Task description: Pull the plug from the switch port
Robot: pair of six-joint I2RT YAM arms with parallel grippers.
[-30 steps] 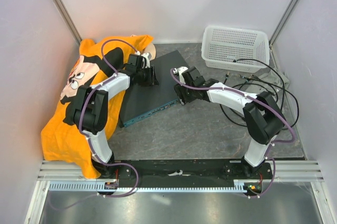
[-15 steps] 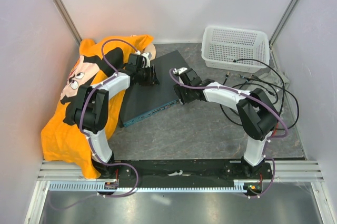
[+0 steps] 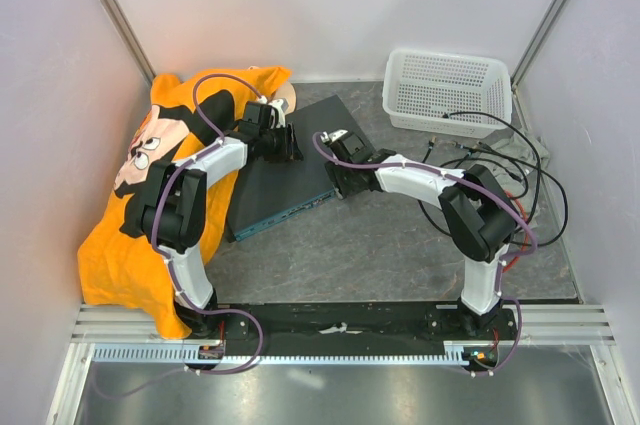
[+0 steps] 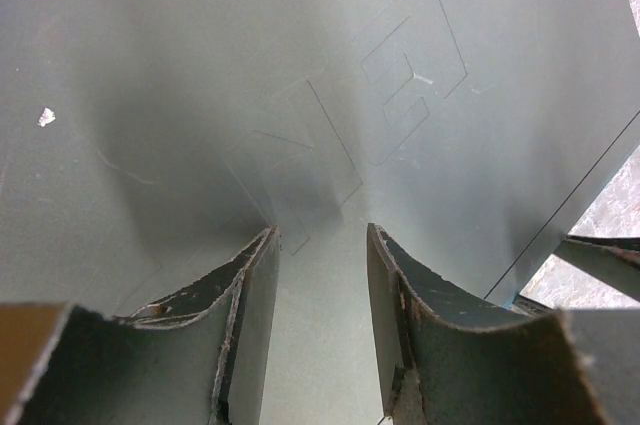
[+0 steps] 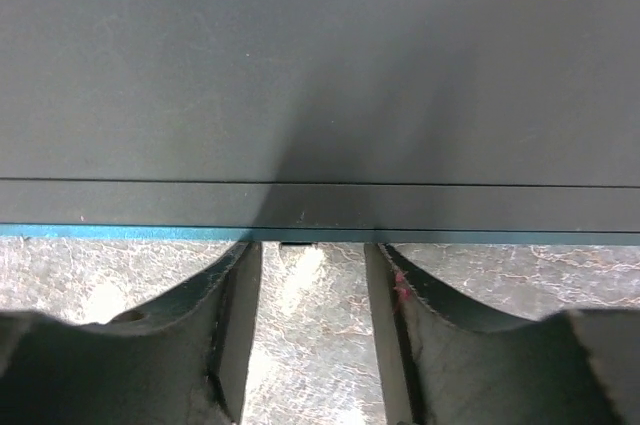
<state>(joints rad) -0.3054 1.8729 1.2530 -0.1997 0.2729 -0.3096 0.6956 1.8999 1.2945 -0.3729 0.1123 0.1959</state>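
Observation:
The switch (image 3: 290, 173) lies flat and slanted at mid table, dark top up, its teal front face (image 3: 285, 213) toward the near right. My left gripper (image 3: 291, 146) rests on the switch top (image 4: 330, 95), jaws open with only bare lid between them (image 4: 322, 235). My right gripper (image 3: 337, 181) is at the switch's right end. In the right wrist view it stands open (image 5: 310, 250) against the teal edge (image 5: 120, 231). A small dark tab (image 5: 297, 243) shows under that edge between the fingers. The plug cannot be made out clearly.
A white mesh basket (image 3: 447, 92) stands at the back right. Black cables (image 3: 500, 170) loop on the table right of my right arm. An orange printed cloth (image 3: 140, 205) covers the left side. Walls close in on both sides.
My right arm has shifted a little left, bringing its gripper closer against the switch's edge, and its jaws have narrowed slightly. The left arm has not moved.

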